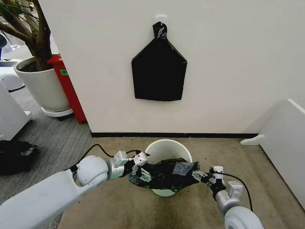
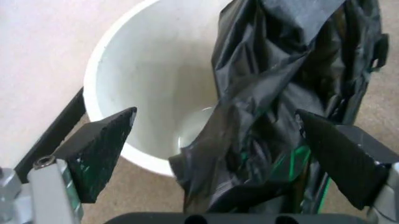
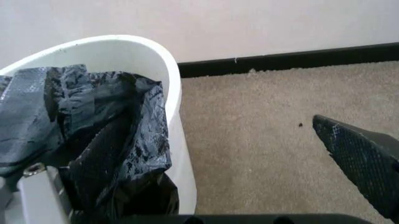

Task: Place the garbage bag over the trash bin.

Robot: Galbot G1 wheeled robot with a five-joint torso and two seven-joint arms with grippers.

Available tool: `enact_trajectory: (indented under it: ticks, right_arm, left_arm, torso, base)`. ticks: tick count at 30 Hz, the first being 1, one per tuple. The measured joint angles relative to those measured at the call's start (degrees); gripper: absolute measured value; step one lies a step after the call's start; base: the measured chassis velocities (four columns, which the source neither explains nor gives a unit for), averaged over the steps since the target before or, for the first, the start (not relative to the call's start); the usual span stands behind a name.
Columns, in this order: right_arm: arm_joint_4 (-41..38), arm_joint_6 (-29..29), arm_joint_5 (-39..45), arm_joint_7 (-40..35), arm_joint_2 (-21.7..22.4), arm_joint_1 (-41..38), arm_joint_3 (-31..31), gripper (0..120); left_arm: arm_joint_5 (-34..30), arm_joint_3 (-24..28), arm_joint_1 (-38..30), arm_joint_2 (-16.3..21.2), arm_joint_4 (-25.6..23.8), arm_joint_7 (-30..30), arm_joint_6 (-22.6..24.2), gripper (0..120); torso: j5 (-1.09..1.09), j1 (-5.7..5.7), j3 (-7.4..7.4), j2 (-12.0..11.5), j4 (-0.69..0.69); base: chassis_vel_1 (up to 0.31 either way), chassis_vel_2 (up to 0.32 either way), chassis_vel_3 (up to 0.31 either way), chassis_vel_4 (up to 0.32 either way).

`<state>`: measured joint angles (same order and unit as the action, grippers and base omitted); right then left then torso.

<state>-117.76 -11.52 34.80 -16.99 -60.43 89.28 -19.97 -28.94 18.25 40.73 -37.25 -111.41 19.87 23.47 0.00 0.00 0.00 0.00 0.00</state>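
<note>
fingers of both the left gripper [image 1: 141, 172] and right gripper [image 1: 204, 175] spread apart flank the garbage bag [image 1: 167, 173], draped across the trash bin's [image 1: 167, 144] near rim, lower centre of the head view.

A plain white wall [image 1: 228, 62] is met by a dark baseboard [image 1: 190, 135] above beige carpet [image 1: 119, 205]. A potted tree [image 1: 35, 71] (in a large white pot) is seen left, beside a red cabinet [image 1: 69, 88].

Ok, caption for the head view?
Left gripper and right gripper flank the black garbage bag draped across the near rim of the white trash bin.
</note>
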Motion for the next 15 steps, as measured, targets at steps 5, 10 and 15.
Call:
enact_trajectory:
  ticks: [5,10,15]
  right_arm:
    - [0.04,0.01,-0.04,0.01,-0.08,0.14,0.14,100]
    - [0.02,0.03,-0.05,0.01,-0.11,0.22,0.21,100]
    - [0.01,0.07,-0.05,0.04,-0.07,0.01,0.23,100]
  left_arm:
    - [1.03,-0.37,0.32,-0.39,1.07,0.04,-0.57,100]
    - [1.85,-0.51,0.45,-0.90,2.64,0.34,-1.51,100]
    - [2.28,-0.55,0.49,-1.32,3.50,0.39,-1.90,100]
  torso:
    - [0.00,0.00,0.00,0.00,0.00]
    - [-0.01,0.00,0.00,0.00,0.00]
    - [0.00,0.00,0.00,0.00,0.00]
  base:
    - [0.000,0.000,0.000,0.000]
    - [0.000,0.000,0.000,0.000]
    - [0.000,0.000,0.000,0.000]
